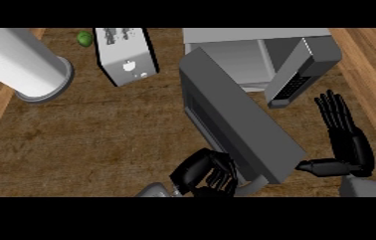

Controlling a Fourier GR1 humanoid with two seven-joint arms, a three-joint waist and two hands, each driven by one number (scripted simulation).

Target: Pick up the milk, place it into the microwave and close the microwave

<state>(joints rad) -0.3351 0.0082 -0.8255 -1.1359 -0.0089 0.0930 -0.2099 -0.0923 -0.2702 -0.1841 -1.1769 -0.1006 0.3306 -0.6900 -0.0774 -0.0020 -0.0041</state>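
While my left hand (202, 172) curls its fingers (192, 170) in front of the lower end of the microwave door (238, 119), my right hand (345, 137) stands open just right of that door, fingers straight, thumb pointing at the door's edge. I cannot see the milk anywhere, so I cannot tell whether my left fingers enclose it. Behind the half-swung door sits the microwave (257, 55); a toaster (126, 55), a lime (85, 38) and a grey cylinder (33, 67) stand well to the left on the wooden counter (88, 134).
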